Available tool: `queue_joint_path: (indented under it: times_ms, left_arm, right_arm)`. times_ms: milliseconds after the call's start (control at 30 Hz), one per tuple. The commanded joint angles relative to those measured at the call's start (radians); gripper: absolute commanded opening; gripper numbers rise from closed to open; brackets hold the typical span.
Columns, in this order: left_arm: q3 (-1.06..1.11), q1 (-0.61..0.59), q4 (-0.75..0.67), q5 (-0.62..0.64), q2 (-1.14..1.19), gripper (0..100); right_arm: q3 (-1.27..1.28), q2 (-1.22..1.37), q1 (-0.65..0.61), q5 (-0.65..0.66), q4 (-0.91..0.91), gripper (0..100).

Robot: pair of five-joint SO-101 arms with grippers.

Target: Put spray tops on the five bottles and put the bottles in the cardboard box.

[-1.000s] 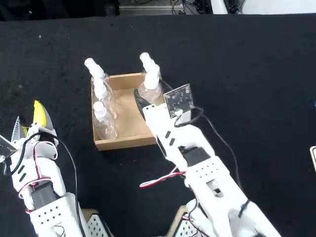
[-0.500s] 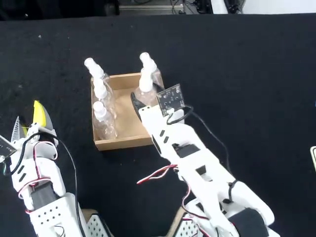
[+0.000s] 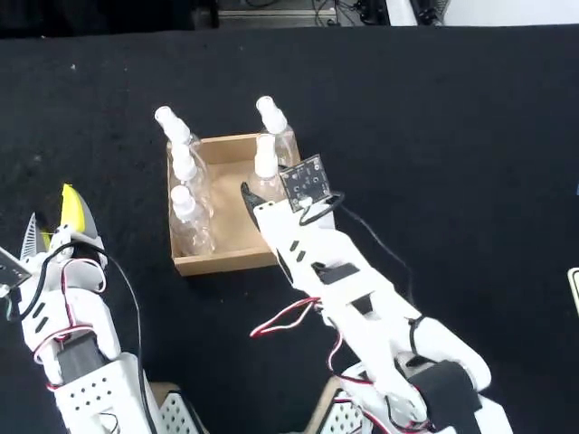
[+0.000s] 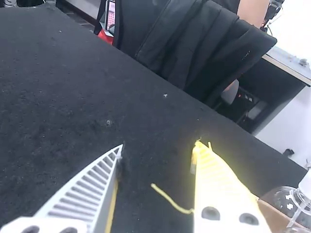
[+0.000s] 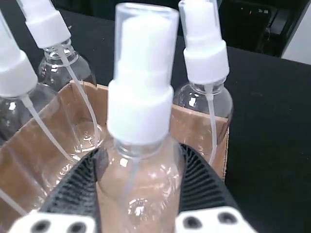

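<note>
The cardboard box (image 3: pixel 226 260) sits left of the table's middle. Three clear bottles with white spray tops (image 3: pixel 184 163) stand along its left wall, and another bottle (image 3: pixel 271 117) stands at its far right corner. My right gripper (image 3: pixel 267 192) is shut on a capped bottle (image 3: pixel 265 165), holding it upright over the box's right side. In the right wrist view the black fingers (image 5: pixel 77 184) clasp this held bottle (image 5: pixel 141 160), with the corner bottle (image 5: pixel 204 63) behind. My left gripper (image 3: pixel 52 215) is open and holds nothing, left of the box.
The black table surface stretches wide to the right of and behind the box. In the left wrist view the left gripper (image 4: pixel 159 145) points over bare cloth, with the box corner (image 4: pixel 272 213) at the edge. A dark chair (image 4: pixel 194 43) stands beyond the table.
My right arm has moved down with its bottle, keeping it over the box's right side. The left arm has kept still.
</note>
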Motion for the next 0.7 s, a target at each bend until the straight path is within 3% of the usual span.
queue_joint_path:
  times_ms: [0, 667]
  left_arm:
    - [0.022, -0.002, -0.018, 0.002, -0.003, 21]
    - [0.022, -0.002, -0.018, 0.002, -0.003, 21]
  right_arm:
    - [-0.073, 0.007, -0.012, 0.003, -0.032, 1.1]
    - [-0.122, 0.128, -0.012, 0.003, -0.034, 1.2]
